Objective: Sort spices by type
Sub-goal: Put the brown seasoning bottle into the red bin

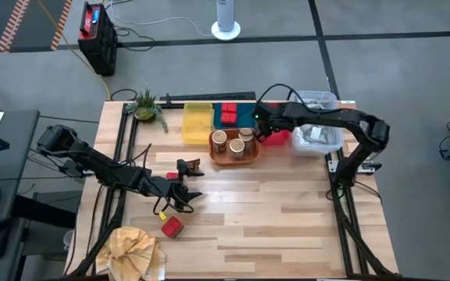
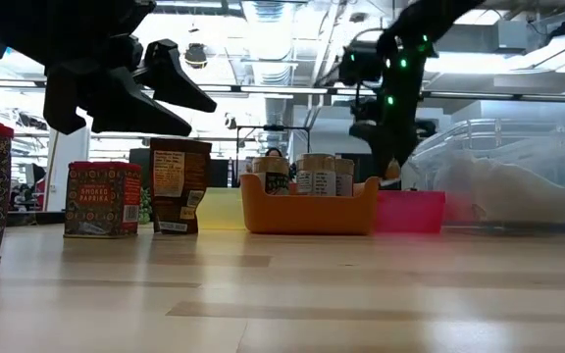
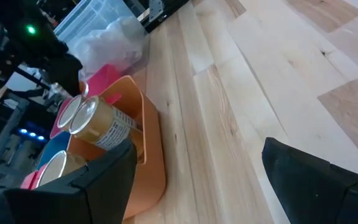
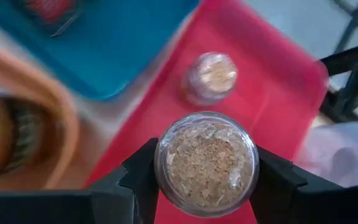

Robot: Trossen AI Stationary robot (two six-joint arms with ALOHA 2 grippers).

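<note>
Clamped between the right gripper's (image 4: 207,177) fingers, a small shaker (image 4: 206,161) hung over the red tray (image 4: 272,93) at the far right, where a matching shaker (image 4: 211,76) already stood; likely joining its kind. Nearer and left, the left gripper (image 1: 180,187) waited, fingers spread, empty

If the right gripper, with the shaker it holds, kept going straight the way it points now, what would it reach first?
Most likely the floor of the red tray. The right gripper is shut on a small shaker and points down into that tray, with a second shaker already standing just beyond. Depth is hard to judge.
</note>
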